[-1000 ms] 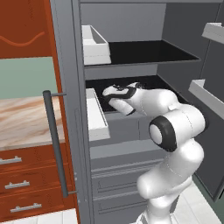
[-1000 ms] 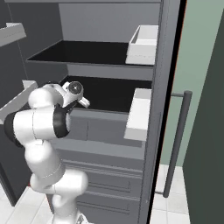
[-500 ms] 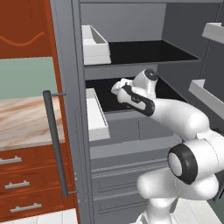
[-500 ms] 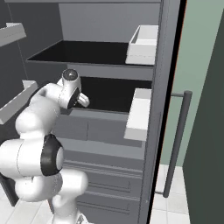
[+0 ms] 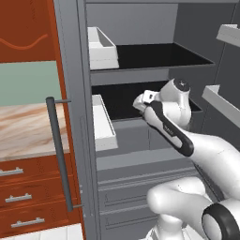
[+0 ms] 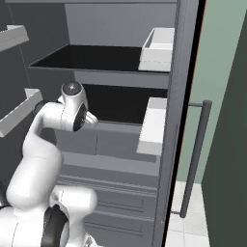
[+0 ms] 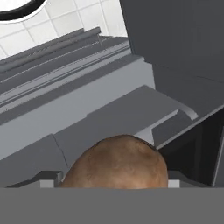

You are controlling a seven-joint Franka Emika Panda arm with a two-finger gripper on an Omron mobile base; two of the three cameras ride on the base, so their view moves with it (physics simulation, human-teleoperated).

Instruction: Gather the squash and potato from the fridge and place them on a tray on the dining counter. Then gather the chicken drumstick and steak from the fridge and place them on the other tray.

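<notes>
Sitting between the fingers (image 7: 113, 186), the potato (image 7: 116, 162) is grasped before the fridge (image 7: 109, 113).

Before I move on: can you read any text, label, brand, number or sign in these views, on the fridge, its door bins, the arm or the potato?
None: no text can be read in any view.
fridge: plain grey steel and black shelves, no badge or label.
door bins: blank white.
potato: mottled brown skin, no sticker; it sits close in front of the hand camera.
wooden drawers: bare fronts with metal handles.
</notes>
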